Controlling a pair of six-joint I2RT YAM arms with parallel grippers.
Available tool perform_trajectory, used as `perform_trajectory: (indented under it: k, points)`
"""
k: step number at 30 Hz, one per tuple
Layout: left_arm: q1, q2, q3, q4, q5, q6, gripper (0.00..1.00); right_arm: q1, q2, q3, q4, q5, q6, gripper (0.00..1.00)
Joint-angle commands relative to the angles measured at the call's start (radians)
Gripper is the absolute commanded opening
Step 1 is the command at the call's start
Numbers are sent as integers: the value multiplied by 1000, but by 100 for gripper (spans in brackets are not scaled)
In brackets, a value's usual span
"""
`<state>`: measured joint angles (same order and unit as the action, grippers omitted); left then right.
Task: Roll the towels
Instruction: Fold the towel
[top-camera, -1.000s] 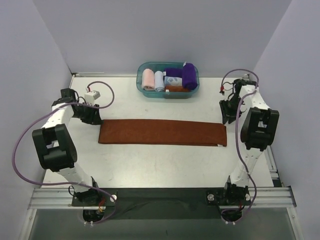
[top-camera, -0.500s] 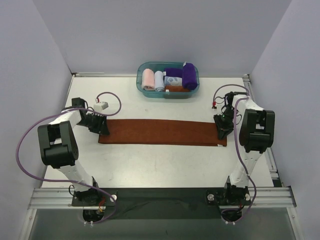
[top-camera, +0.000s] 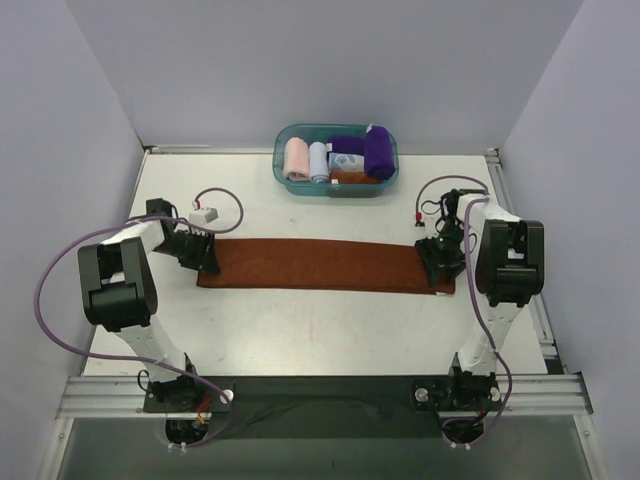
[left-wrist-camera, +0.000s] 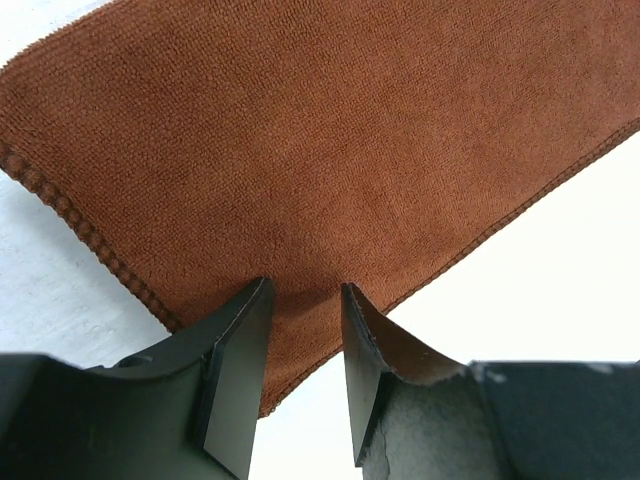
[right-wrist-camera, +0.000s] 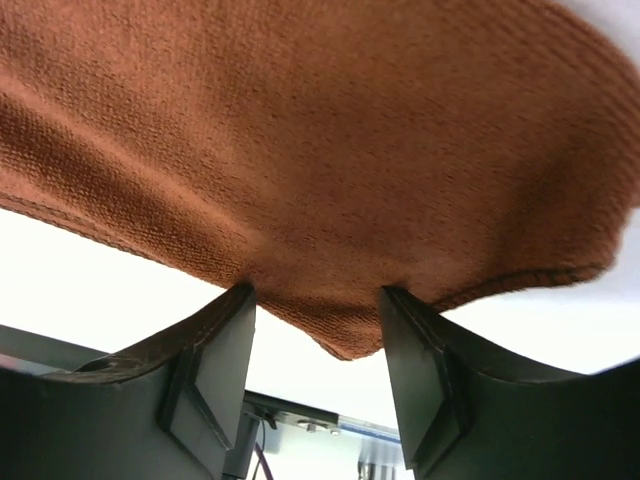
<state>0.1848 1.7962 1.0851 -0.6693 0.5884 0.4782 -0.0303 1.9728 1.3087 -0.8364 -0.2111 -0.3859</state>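
Rust-brown towel (top-camera: 325, 265): flat, spanning 9 to 3 o'clock. Left gripper (left-wrist-camera: 303, 288): narrow astride its hem, grip uncertain. Right gripper (right-wrist-camera: 317, 291): wide, unclamped. Pinch both ends squarely before you roll.

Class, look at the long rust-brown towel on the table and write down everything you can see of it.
The rust-brown towel is plain terry cloth with a looped pile and a beaded, stitched hem. It lies on the white table as a long narrow strip running left to right, not yet rolled. The left gripper sits at its left end and the right gripper at its right end, each with its fingers straddling the edge. The right end bulges there.
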Motion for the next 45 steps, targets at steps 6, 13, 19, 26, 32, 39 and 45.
perform_trajectory:
  k: [6,13,19,26,32,39,45]
  points:
    - [2,-24,18,8,25,-6,45,-107,-129,66,-43,-31,70,43]
    - [4,-64,22,10,39,-23,51,-146,-86,78,-35,-14,174,43]
    - [4,-95,21,23,34,-38,54,-146,-17,80,0,9,240,43]
    - [7,-109,18,40,-1,-52,55,-141,54,78,25,36,277,38]
    - [13,-101,22,66,-2,-95,57,-132,80,67,16,36,272,17]
    - [22,-98,36,76,13,-141,57,-140,49,58,5,84,207,0]
    - [22,-145,9,77,19,-119,57,-241,-12,214,-50,104,91,0]
